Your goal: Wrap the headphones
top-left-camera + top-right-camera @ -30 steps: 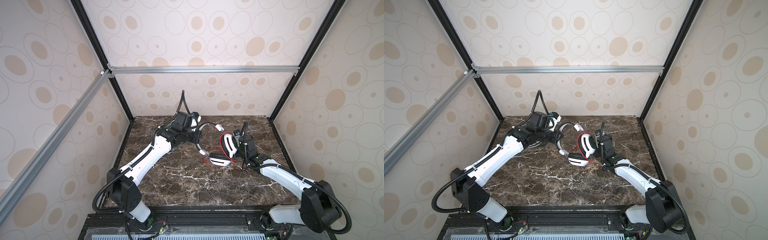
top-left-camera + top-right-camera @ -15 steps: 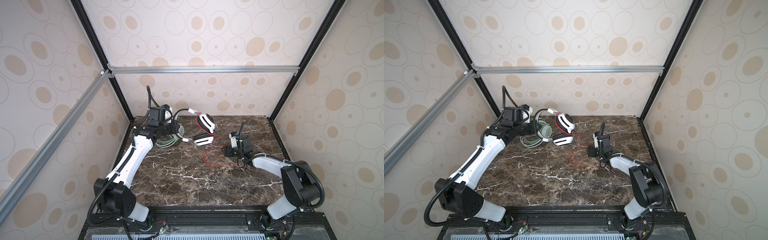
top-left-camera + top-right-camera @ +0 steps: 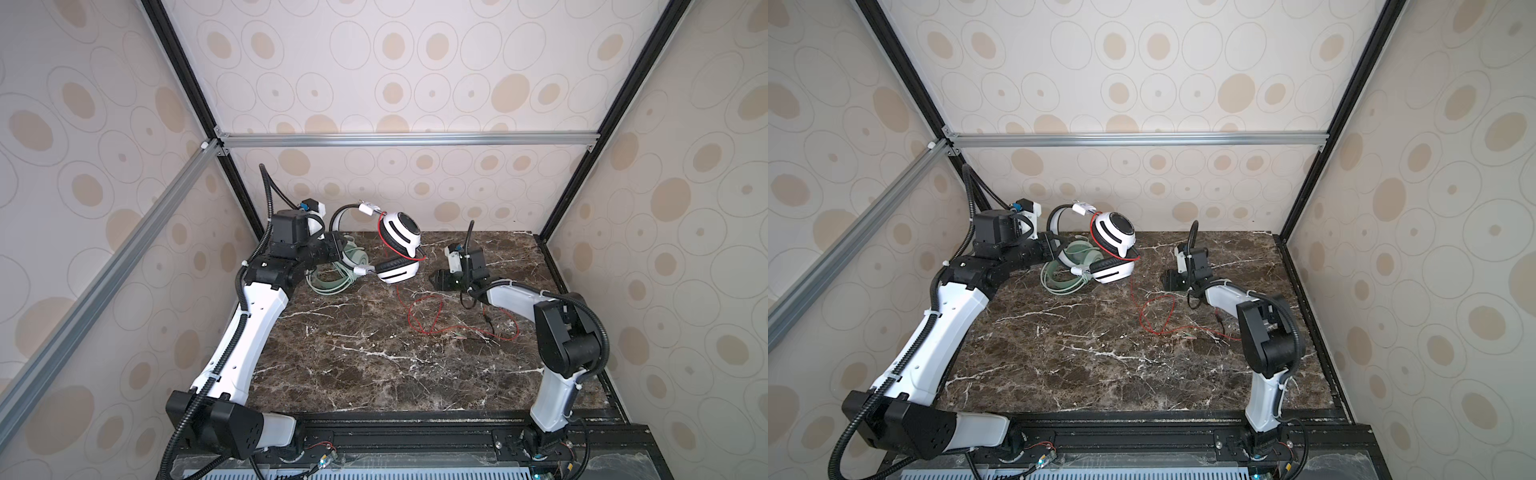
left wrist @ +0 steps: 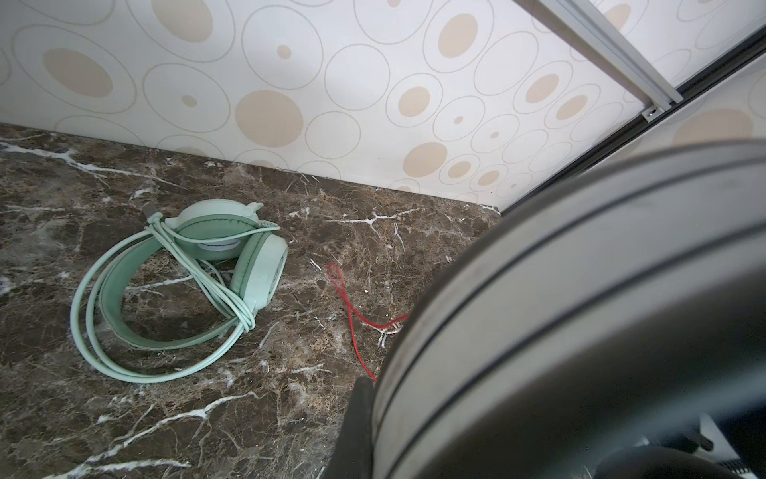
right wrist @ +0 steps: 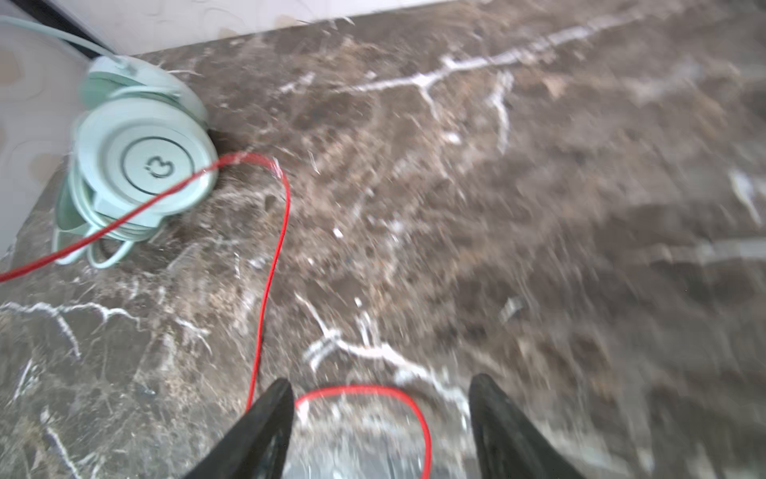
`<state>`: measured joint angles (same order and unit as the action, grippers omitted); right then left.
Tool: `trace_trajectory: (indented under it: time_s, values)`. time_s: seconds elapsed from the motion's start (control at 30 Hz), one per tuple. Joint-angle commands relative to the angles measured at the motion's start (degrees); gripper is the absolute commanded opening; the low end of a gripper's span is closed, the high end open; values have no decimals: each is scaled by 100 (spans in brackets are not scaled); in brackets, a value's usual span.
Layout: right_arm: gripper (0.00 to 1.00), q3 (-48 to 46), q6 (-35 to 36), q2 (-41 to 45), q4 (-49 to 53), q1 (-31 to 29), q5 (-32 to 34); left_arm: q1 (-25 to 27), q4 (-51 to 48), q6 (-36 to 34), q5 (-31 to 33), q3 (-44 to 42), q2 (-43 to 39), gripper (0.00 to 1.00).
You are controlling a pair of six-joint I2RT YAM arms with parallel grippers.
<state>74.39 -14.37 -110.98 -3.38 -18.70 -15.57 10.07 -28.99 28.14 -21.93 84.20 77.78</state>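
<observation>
My left gripper is shut on the black headband of the white-and-black headphones, holding them up at the back left; in the left wrist view the band hides all but one finger. Their thin red cable hangs down and loops over the marble. The mint-green headphones lie on the table under them, pale cable wound round the band. My right gripper stands open and low right of the white ear cups, a red cable loop lying between its fingers.
The dark marble table is boxed in by patterned walls with black corner posts. An aluminium rail crosses high at the back. The red cable's far end lies near the right arm's elbow.
My left arm has swung the white-and-black headphones from mid-table to the back left, above the mint-green set. My right gripper has left the ear cup and dropped low by the red cable.
</observation>
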Motion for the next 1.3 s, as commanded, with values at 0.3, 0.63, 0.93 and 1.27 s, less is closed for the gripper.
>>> trace_trajectory:
  time_s: [0.3,0.63,0.93,1.27]
  values:
    - [56,1793,-593,-1755,170,-250,-2501,-109,526,280,-443,53,-186,0]
    - [56,909,-1347,-1593,-1404,-520,-3233,-106,532,262,-437,47,-214,0]
    - [56,-1285,-1801,-646,-3829,-878,-2993,-129,555,298,-470,29,-222,0]
    - [69,-1750,-2058,-1434,-6986,-2148,-830,-129,553,271,-417,31,-235,0]
